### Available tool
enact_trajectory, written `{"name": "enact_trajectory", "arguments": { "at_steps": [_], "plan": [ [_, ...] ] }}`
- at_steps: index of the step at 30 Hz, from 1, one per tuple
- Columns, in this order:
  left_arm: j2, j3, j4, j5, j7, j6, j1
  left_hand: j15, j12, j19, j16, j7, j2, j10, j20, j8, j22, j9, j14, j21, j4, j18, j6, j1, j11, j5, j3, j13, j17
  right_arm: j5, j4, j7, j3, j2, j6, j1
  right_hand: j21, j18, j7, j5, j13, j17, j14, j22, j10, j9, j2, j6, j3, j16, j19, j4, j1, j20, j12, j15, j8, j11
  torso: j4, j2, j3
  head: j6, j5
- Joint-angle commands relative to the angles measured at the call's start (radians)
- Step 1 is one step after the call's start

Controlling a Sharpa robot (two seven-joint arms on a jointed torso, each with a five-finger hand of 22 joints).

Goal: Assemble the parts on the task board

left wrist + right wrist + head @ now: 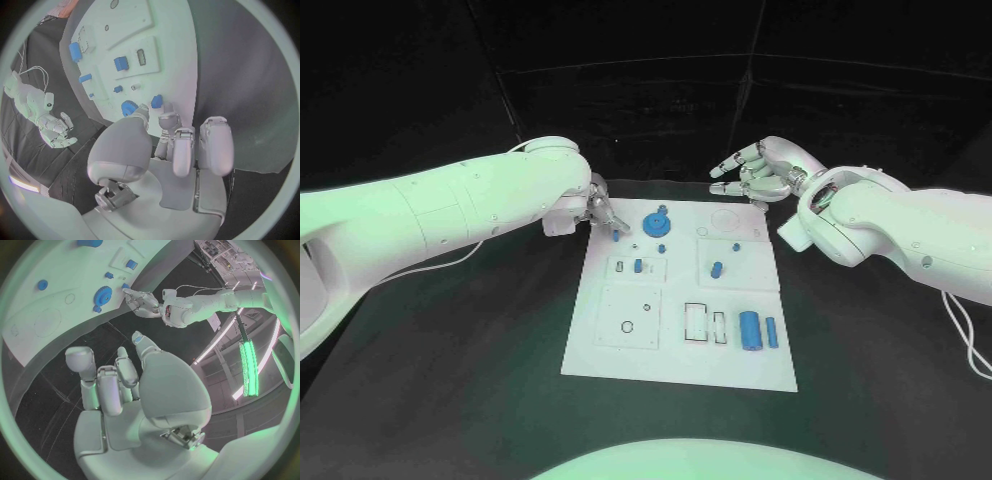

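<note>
**My hands at the far end of the task board**

From my head camera, the task board lies mid-worktop. My left robot hand sits at the board's far left corner, fingertips hovering beside a small blue part; I cannot tell whether it grips that piece. A blue gear part stands just beside it. My right robot hand hovers off the far right corner, fingers apart, holding nothing. Two blue bars lie near the board's right edge.

My left wrist camera shows my fingers reaching the board's edge, hovering by a blue part.

My right wrist camera shows loosely spread, empty fingers off the board, with the gear beyond.
</note>
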Motion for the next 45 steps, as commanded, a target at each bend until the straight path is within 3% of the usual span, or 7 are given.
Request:
{"name": "enact_trajectory", "arguments": {
  "at_steps": [1,23,36,40,45],
  "plan": [
    [0.000,0.001,0.001,0.002,0.007,0.014,0.001,0.006,0.004,0.011,0.003,0.002,0.003,-0.001,0.007,0.003,-0.001,-0.002,0.106,-0.002,0.001,0.003,0.010,0.011,-0.002,0.000,-0.006,0.001,0.263,-0.001,0.001,0.008,0.001,0.001,0.006,0.002,-0.005,0.011,-0.002,0.003,0.000,0.078,0.061,-0.001,0.000,0.000,0.004,0.002,-0.006,-0.007,-0.004,0.003,-0.002,-0.002,-0.001,-0.005,0.004,-0.005,0.0000,0.000,0.0000,-0.001,0.000],
    [-0.003,0.001,0.017,0.013,0.021,0.000,0.001,0.001,0.008,0.010,0.003,-0.003,0.062,0.002,0.003,0.013,0.001,-0.019,0.106,-0.002,-0.036,0.003,0.025,0.100,-0.007,0.000,0.016,-0.002,0.263,-0.001,-0.002,0.008,0.001,0.004,0.008,0.002,-0.005,0.011,-0.003,0.004,0.001,0.078,0.061,-0.001,0.001,0.000,0.005,0.003,-0.006,-0.007,-0.003,0.003,-0.002,-0.002,0.000,-0.005,0.005,-0.005,-0.0003,0.000,0.0004,-0.010,0.003],
    [-0.007,0.001,0.024,0.018,0.016,0.018,0.001,-0.004,0.010,0.011,0.003,-0.012,0.074,0.007,-0.001,0.029,0.004,-0.017,0.106,-0.001,-0.061,0.003,0.041,0.132,-0.014,0.000,0.031,0.000,0.263,-0.001,-0.003,0.008,0.001,0.005,0.011,0.002,-0.005,0.011,-0.003,0.004,0.001,0.078,0.061,-0.001,0.001,0.000,0.005,0.003,-0.006,-0.007,-0.003,0.003,-0.002,-0.002,0.000,-0.005,0.005,-0.005,-0.0006,0.000,0.0000,-0.015,0.002],
    [-0.007,0.001,0.023,0.018,0.017,0.013,0.001,-0.008,0.008,0.011,0.003,-0.017,0.095,0.007,-0.004,0.032,0.004,-0.017,0.106,-0.002,-0.087,0.003,0.037,0.170,-0.020,0.000,0.058,-0.003,0.263,-0.001,-0.003,0.008,0.001,0.005,0.011,0.002,-0.005,0.011,-0.003,0.004,0.001,0.078,0.061,-0.001,0.001,0.000,0.005,0.003,-0.006,-0.007,-0.003,0.003,-0.002,-0.002,0.000,-0.005,0.005,-0.005,-0.0009,0.000,0.0002,-0.016,0.002],
    [-0.008,0.001,0.024,0.018,0.023,-0.002,0.001,-0.016,-0.001,0.010,0.003,-0.025,0.126,0.002,-0.012,0.030,0.001,-0.019,0.106,-0.005,-0.152,0.004,0.021,0.257,-0.028,0.000,0.136,-0.009,0.263,-0.001,-0.003,0.008,0.001,0.005,0.011,0.002,-0.005,0.011,-0.003,0.004,0.001,0.078,0.061,-0.001,0.001,0.000,0.005,0.003,-0.006,-0.007,-0.003,0.003,-0.002,-0.002,0.000,-0.005,0.005,-0.005,-0.0006,0.000,0.0002,-0.015,0.001]
  ]
}}
